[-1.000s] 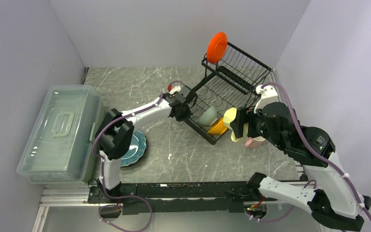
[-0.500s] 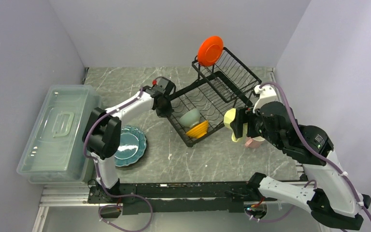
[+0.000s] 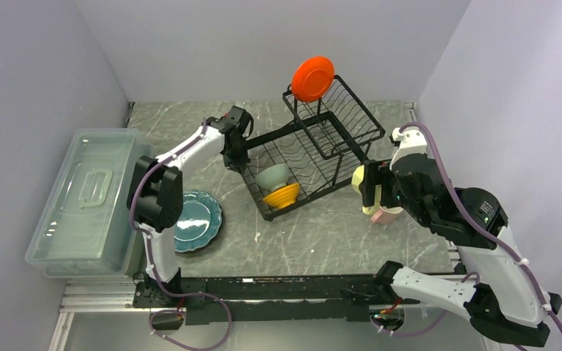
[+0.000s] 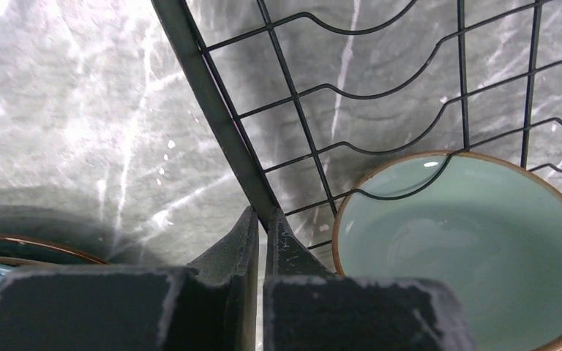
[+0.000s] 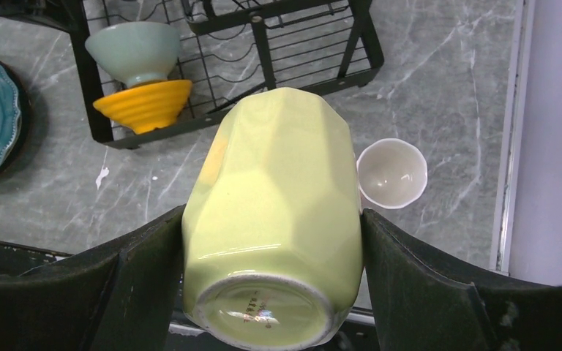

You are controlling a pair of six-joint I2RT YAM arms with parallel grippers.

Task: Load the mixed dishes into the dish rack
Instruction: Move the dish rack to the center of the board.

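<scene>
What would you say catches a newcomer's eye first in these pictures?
The pale yellow mug fills the right wrist view, clamped between the fingers of the right gripper. Next comes the small orange-red plate, standing on edge at the far corner of the dish rack. The left gripper is shut on the rack's frame bar, beside the pale green bowl.

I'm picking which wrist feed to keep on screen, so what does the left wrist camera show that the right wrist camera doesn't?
Only the left wrist view: the left hand shut on a frame bar of the dish rack, seen close up. Only the right wrist view: the right hand gripping the pale yellow mug, and the pink mug on the table. Both: the dish rack and the pale green bowl.
</scene>
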